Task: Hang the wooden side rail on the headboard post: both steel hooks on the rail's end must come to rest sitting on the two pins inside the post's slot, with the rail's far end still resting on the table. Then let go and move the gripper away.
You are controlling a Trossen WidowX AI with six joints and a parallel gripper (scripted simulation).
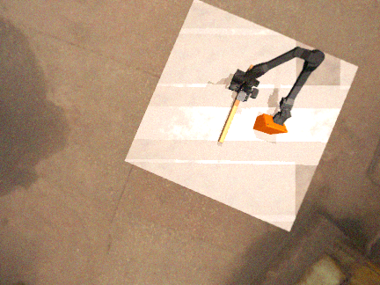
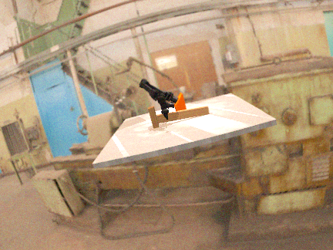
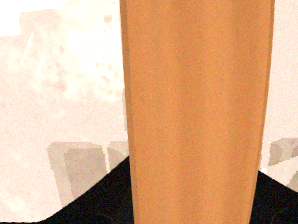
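The wooden side rail (image 1: pixel 227 125) (image 2: pixel 194 112) (image 3: pixel 197 90) runs long and narrow over the table; its far end is low at the table top. My gripper (image 1: pixel 243 92) (image 2: pixel 166 116) (image 3: pixel 177 156) is shut on the rail near its post end, with a dark finger on each side in the wrist view. The headboard post (image 2: pixel 153 117) stands at the rail's near end, and the two look touching or nearly so in the exterior view. From above, the gripper covers most of the post. The steel hooks, the slot and the pins cannot be made out.
An orange wedge-shaped block (image 1: pixel 266 124) (image 2: pixel 180 103) is at the arm's base, beside the rail. The arm (image 1: pixel 279 60) bends out and back over the pale table (image 1: pixel 176 145) (image 2: pixel 131 148). The table's edges are visible, with bands of light and shadow across its top.
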